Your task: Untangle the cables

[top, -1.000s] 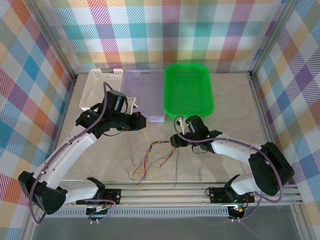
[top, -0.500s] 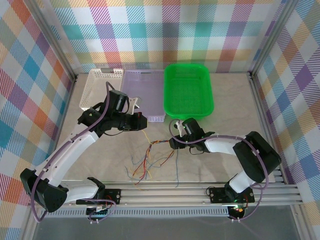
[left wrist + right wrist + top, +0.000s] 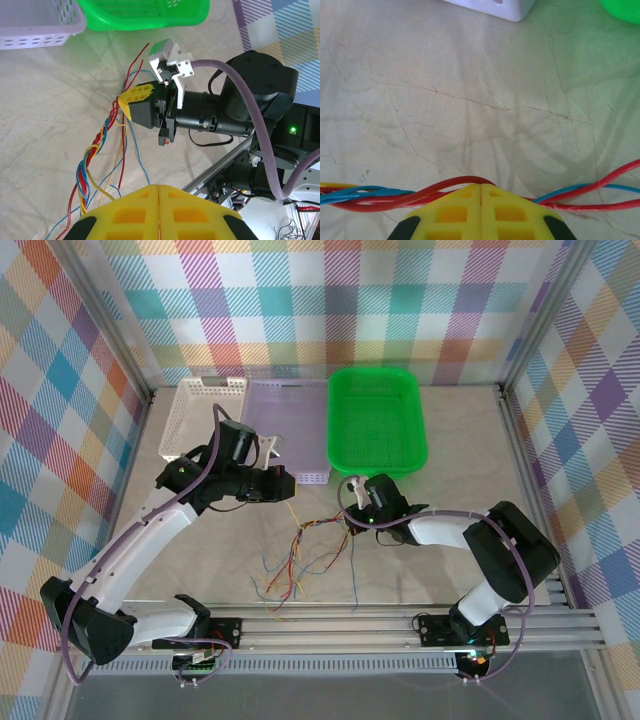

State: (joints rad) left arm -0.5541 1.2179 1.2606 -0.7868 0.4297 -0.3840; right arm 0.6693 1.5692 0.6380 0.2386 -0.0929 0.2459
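The cables lie in the middle of the table as a loose tangle of red, blue and yellow wires, twisted into a braid at the upper end. My right gripper sits low at the braid's right end. It is shut on the cables, with red and blue strands running out on both sides of its tip. My left gripper hovers above the tangle's upper left, shut. A taut yellow cable rises from the bundle and goes in under its fingers.
A white basket, a lilac basket and a green tray stand side by side behind the grippers. The lilac basket's corner is just beyond my right gripper. A metal rail runs along the near edge.
My right gripper slid slightly left to the braid's end and went from open to shut on the cables. The left arm held still.
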